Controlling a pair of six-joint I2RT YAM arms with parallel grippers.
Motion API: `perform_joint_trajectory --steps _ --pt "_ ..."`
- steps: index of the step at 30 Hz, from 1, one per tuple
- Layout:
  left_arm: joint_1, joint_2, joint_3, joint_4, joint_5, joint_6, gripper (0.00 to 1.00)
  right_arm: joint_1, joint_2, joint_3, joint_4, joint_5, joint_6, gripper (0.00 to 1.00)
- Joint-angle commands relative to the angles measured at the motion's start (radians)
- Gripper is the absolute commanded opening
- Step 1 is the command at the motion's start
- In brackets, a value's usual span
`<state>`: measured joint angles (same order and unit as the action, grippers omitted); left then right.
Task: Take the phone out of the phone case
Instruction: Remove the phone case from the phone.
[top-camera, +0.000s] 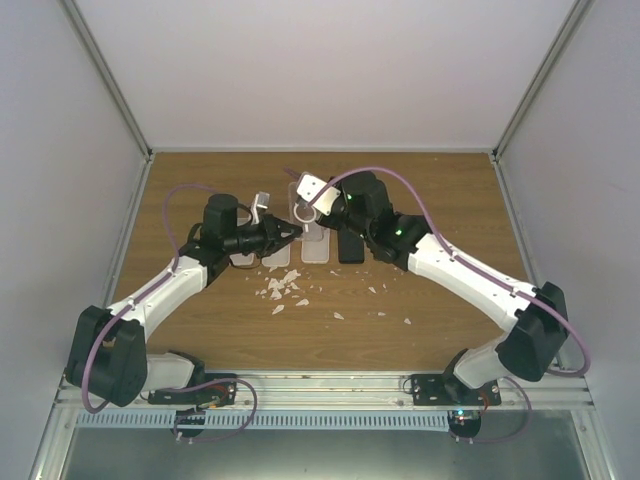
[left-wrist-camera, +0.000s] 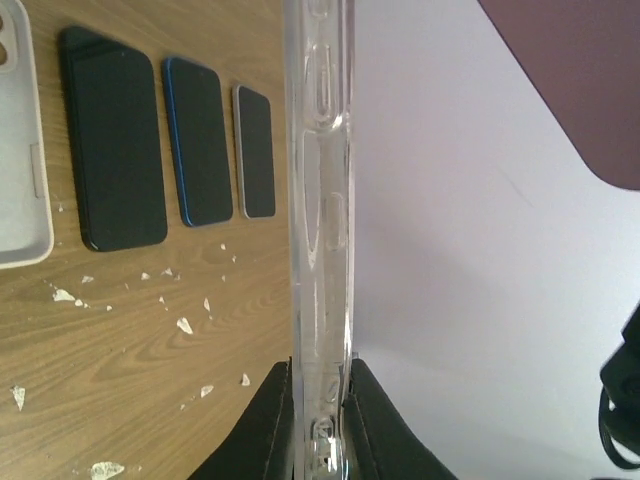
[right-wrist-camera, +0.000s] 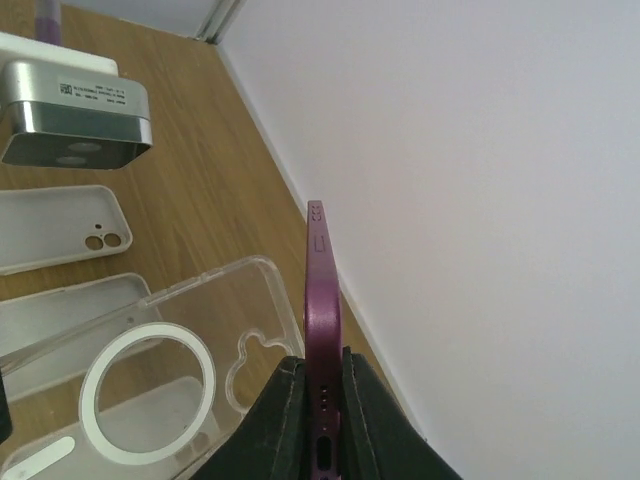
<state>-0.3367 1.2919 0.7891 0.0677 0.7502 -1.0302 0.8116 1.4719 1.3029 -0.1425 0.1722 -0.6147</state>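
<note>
In the overhead view, white chips (top-camera: 285, 288) are scattered on the brown tabletop (top-camera: 200, 330) just below the middle of the frame. Above them both arms reach in from the lower corners and meet near the centre.

The left claw (left-wrist-camera: 320, 368) is clenched on a clear case (left-wrist-camera: 318, 200). The case is seen edge-on and runs straight up the middle of the left wrist view, with one black finger on each side of its lower end. From the right wrist view the same case looks empty: the wood shows through it, and so does the white ring on its back.

The right claw (right-wrist-camera: 322, 357) is clenched on the lower end of a purple case (right-wrist-camera: 322, 290), which is also edge-on and upright at the centre of its own view. The pictures do not show whether a phone sits inside it.

Three bare phones lie face up, side by side, in the upper left of the left wrist view. From left to right they are a black phone (left-wrist-camera: 112, 140), a blue phone (left-wrist-camera: 198, 140) and a silver phone (left-wrist-camera: 256, 150). They are close together but apart. A white case (left-wrist-camera: 18, 150) lies at the left edge just beside the black phone, and more chips lie below the row.
</note>
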Motion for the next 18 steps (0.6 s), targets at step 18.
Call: perform_joint_trajectory --steps 18 --pt "0.107 -0.019 0.073 -0.177 0.137 0.442 0.00 -0.158 -0.093 0.187 -0.209 -0.350 0.170 0.00"
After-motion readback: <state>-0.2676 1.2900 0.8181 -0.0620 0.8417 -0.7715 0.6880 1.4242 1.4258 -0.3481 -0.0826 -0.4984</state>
